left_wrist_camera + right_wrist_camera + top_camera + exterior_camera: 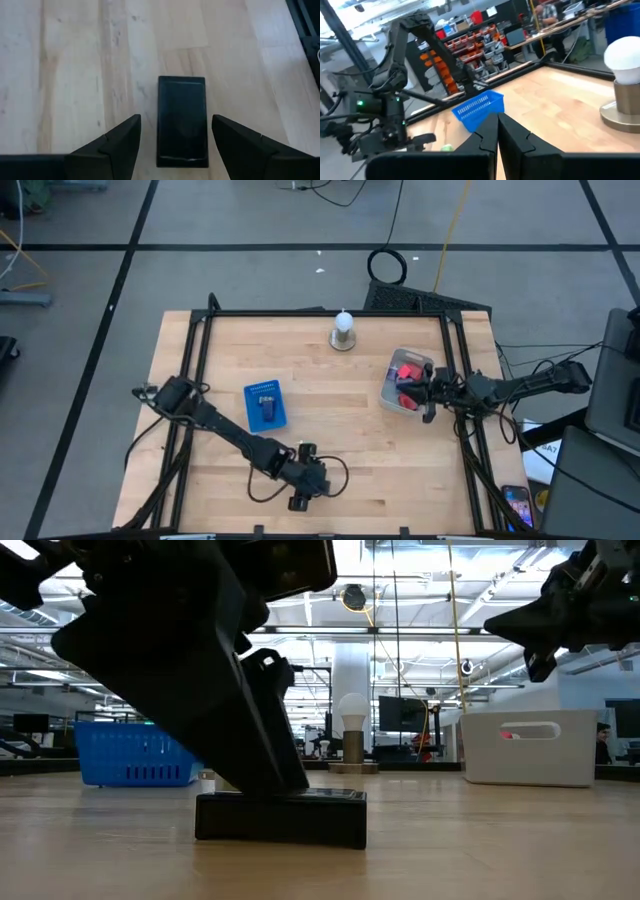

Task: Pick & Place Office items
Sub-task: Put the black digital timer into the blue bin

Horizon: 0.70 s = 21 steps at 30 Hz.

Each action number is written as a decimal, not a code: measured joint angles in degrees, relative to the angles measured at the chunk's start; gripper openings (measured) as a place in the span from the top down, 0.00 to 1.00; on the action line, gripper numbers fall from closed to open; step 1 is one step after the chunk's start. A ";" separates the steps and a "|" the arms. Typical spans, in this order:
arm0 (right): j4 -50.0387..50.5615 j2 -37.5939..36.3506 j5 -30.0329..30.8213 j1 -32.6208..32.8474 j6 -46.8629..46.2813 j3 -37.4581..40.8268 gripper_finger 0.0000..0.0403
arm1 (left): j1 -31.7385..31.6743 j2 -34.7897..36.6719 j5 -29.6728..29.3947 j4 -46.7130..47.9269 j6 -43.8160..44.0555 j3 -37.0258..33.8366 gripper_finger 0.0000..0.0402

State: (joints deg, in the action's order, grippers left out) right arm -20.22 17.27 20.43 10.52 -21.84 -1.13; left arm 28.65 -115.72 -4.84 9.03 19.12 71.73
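Left gripper [175,145] is hanging part open astride black block [182,120] at table's [400,470] near edge, unpicked. Right gripper [497,131] is closed, empty, above white bin [387,393] holding red items [408,372]; blue basket [266,406] awaiting.

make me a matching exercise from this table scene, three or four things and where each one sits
Things:
1. black block
2. blue tray
3. white bin
4. white light bulb

Places:
A. at the table's far edge, middle
B. between the open fingers of the left gripper
C. under the right gripper, holding red pieces
D. left of the table's centre

Pairs: 1-B, 2-D, 3-C, 4-A
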 joint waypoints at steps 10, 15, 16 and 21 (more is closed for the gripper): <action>-2.40 0.38 -0.98 -0.07 5.34 0.00 0.99 | -3.62 -1.94 5.28 6.76 0.01 2.99 0.38; -2.20 0.65 -1.07 -0.07 5.43 0.00 0.99 | -6.33 -1.70 6.47 6.69 -4.21 2.97 0.38; -2.02 0.68 -1.08 -0.04 5.43 0.00 0.99 | -6.77 -1.70 6.47 6.33 -4.76 2.95 0.38; -2.06 0.77 -1.16 -0.04 4.49 0.00 0.99 | -7.94 -1.94 6.15 5.91 -5.38 2.88 0.43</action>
State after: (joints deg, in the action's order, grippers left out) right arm -22.28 18.04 19.27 10.48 -17.35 -1.13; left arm 20.71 -117.66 1.31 14.94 13.74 74.61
